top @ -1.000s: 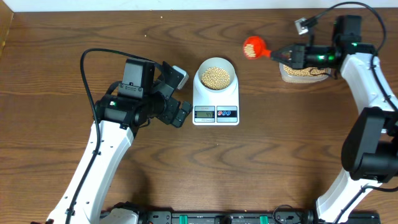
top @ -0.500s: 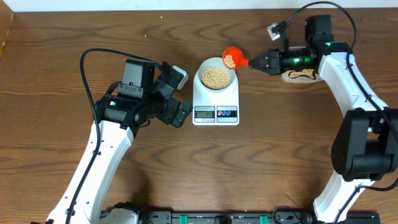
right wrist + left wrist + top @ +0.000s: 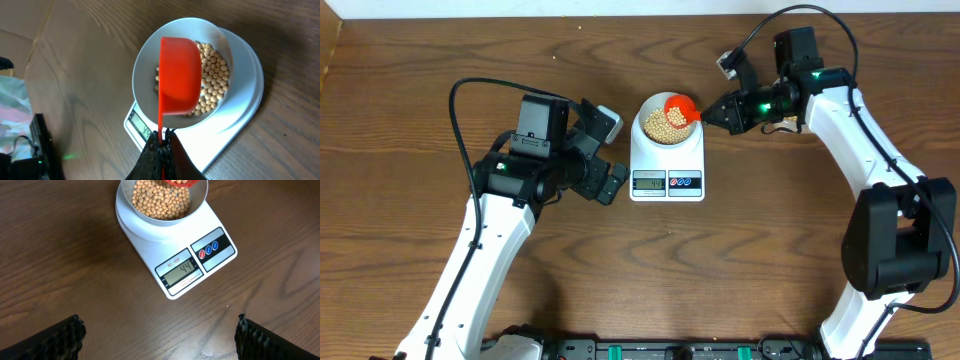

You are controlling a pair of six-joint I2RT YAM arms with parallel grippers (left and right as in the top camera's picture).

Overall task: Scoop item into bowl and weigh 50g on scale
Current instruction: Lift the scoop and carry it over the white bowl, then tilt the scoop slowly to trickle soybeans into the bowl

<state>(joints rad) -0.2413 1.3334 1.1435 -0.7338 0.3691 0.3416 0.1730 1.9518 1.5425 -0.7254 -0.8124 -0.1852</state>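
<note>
While the red scoop (image 3: 180, 75) hangs tilted mouth-up over the bowl (image 3: 142, 80), its handle pinched in the closed right gripper (image 3: 162, 144), the bowl sits on the scale (image 3: 150, 240) holding a thick layer of tan beans (image 3: 160, 200); display reads 44. Left gripper (image 3: 608, 152) stands just left of the scale, clear of it, jaws spread wide with nothing between them. Surface is a dark brown wood-grain table (image 3: 770, 250), with a pale strip along its far edge.

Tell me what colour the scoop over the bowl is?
The scoop is bright orange-red, clearest in the right wrist view.
</note>
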